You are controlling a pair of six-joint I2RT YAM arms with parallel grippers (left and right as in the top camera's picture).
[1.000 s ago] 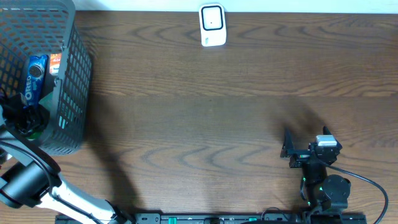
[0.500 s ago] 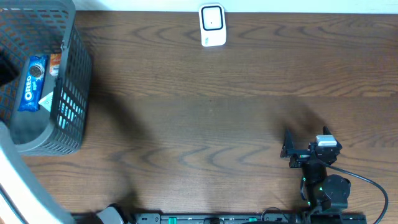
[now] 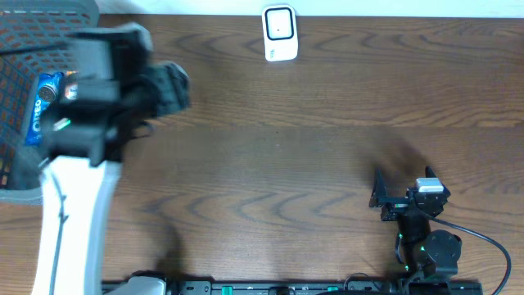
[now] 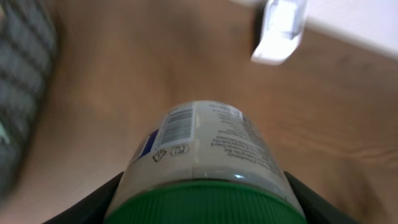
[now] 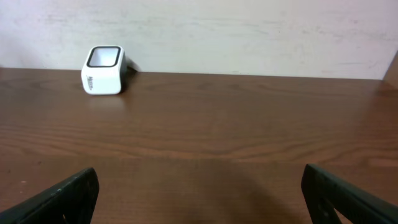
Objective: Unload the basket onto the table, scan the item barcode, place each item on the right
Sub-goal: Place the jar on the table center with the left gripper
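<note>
Overhead, the left arm (image 3: 78, 164) is a blurred smear across the right side of the dark grey plastic mesh basket (image 3: 49, 10). It hides most of the basket, and we cannot pick out jaws or load there; only 1 blue Oreo biscuit pack (image 3: 39, 111) and part of a small orange-and-white box show inside. The left wrist view settles it: the left gripper (image 4: 205, 208) pinches a white-labelled bottle with a green cap (image 4: 205, 143). The bottle is held above the brown wood-grain table (image 3: 311, 147), its barcode at upper left, its print too soft to read and its cap cut off by the frame. The white box-shaped scanner with a dark window (image 3: 279, 34) sits at the far edge. The right gripper (image 5: 208, 196) is spread wide near the front right, with open wood ahead.
</note>
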